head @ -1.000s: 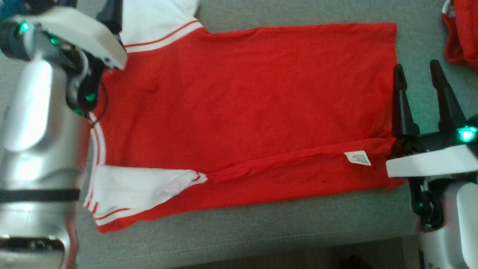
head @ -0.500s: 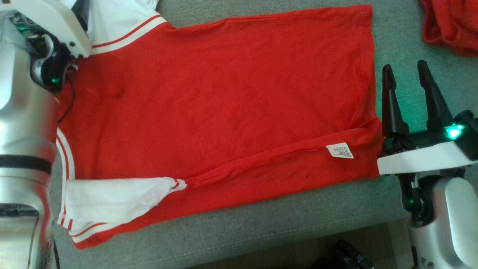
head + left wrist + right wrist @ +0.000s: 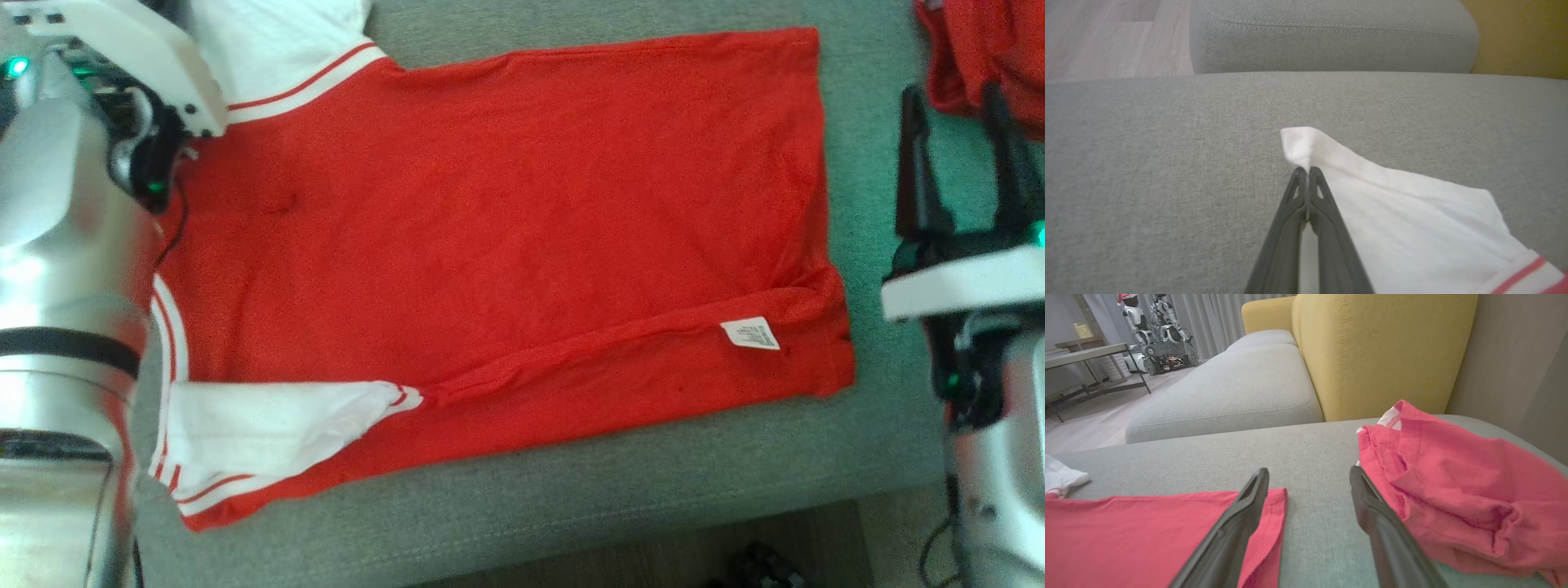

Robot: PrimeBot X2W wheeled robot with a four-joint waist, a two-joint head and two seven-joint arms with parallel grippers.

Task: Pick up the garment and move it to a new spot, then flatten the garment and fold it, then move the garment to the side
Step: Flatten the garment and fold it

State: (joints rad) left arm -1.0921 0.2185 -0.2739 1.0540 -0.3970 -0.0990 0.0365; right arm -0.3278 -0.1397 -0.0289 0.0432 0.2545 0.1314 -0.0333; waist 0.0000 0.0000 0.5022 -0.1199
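Closed fingers (image 3: 1284, 228) pinch the garment (image 3: 1412, 228) by its white sleeve corner.

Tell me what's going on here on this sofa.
The robot is working on a red short-sleeved T-shirt with white sleeves, spread flat on the grey fabric sofa cushion, near long edge folded over. Its left gripper is shut on the tip of the far white sleeve. Its right gripper hovers open by the hem, between the shirt and a crumpled red garment.
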